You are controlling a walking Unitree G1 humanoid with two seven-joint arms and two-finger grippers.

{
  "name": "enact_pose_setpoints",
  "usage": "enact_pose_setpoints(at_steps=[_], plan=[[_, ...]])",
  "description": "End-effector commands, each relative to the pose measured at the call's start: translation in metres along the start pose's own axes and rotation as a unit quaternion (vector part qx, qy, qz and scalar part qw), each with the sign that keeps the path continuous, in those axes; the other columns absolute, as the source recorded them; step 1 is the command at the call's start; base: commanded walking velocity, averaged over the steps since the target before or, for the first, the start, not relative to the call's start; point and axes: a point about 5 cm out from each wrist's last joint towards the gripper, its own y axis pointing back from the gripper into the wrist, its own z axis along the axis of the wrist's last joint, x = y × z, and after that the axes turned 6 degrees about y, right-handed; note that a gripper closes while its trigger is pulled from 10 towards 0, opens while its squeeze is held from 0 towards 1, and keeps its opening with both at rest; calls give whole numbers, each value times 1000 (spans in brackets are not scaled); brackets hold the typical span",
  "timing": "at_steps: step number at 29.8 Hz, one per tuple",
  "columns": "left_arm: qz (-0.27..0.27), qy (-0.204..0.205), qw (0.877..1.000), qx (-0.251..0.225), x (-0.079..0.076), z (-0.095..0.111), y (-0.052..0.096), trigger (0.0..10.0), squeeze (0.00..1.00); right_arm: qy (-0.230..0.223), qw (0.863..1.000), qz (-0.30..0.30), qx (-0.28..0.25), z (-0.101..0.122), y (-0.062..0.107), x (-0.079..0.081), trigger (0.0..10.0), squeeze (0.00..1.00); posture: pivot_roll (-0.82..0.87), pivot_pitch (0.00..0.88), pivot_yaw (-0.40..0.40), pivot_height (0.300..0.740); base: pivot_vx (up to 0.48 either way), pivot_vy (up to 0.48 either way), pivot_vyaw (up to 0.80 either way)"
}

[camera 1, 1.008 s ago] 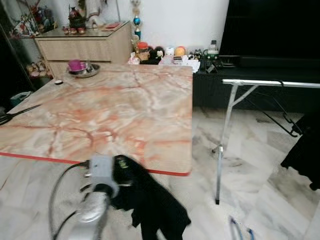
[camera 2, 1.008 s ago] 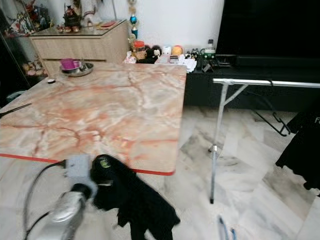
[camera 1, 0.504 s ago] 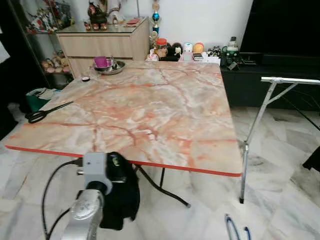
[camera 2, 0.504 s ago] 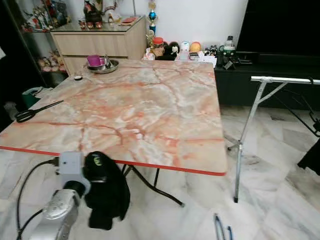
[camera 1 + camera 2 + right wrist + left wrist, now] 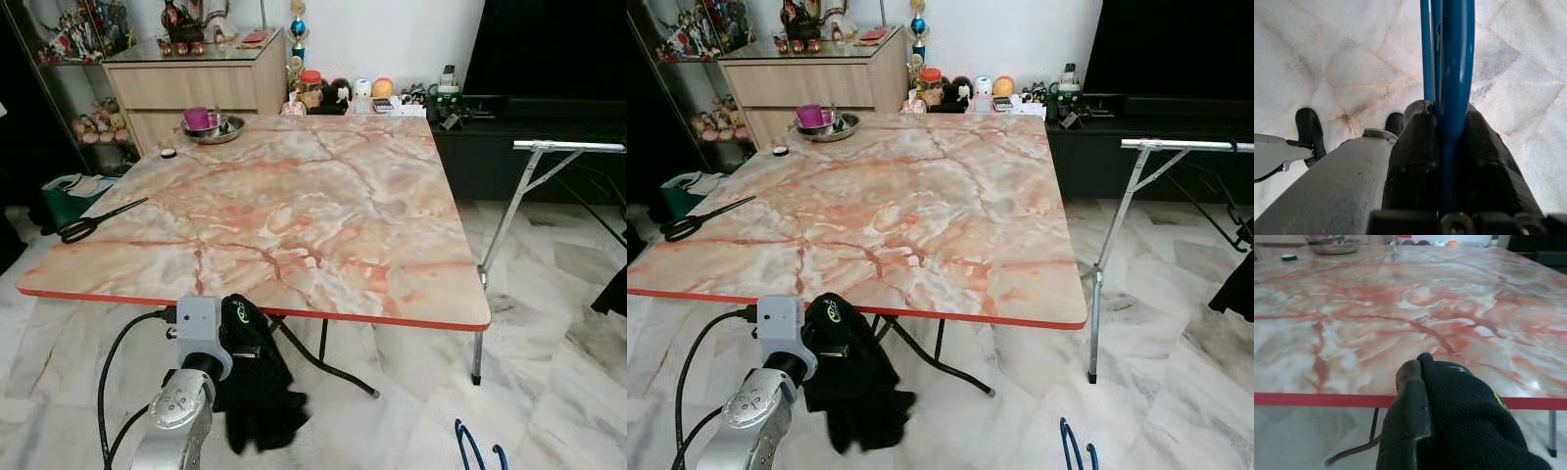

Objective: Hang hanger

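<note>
You're looking at a table (image 5: 294, 206) with a cream marble pattern veined in orange-pink and edged in red. The garment (image 5: 257, 377) in your left gripper (image 5: 1415, 382) is black knit (a small yellow-green mark shows on it). The hanger (image 5: 1447, 73) in your right gripper (image 5: 1442, 127) is blue. The floor (image 5: 558, 362) is white marble with grey veining. On the table sit black scissors (image 5: 93, 221) and a purple cup (image 5: 197, 118) in a silver bowl (image 5: 217, 130).

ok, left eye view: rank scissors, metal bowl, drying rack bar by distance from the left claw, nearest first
1. scissors, table's left edge, nearest the left claw, which holds the black garment.
2. metal bowl, far left corner.
3. drying rack bar, past the table's right side; close to the bowl, so rank loosely.
</note>
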Motion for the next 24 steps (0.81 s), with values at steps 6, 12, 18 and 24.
enact_pose_setpoints(at_steps=[6,12,18,24], plan=[[-57,-22,997,-54,-16,25,-9,10000,0,8,1000,5,8,-4,0,4,10000,0,100,0,41,740,409,0,0],[-86,-43,988,-120,-29,69,-34,10000,0,8,1000,8,7,-4,0,11,10000,0,97,0,46,740,480,0,0],[-118,-61,975,-181,-40,122,-62,10000,0,9,1000,8,4,-2,0,12,10000,0,103,9,42,740,480,0,0],[-129,-59,964,-225,-52,158,-79,10000,0,11,1000,8,3,-1,0,13,10000,0,103,18,40,740,480,0,0]])
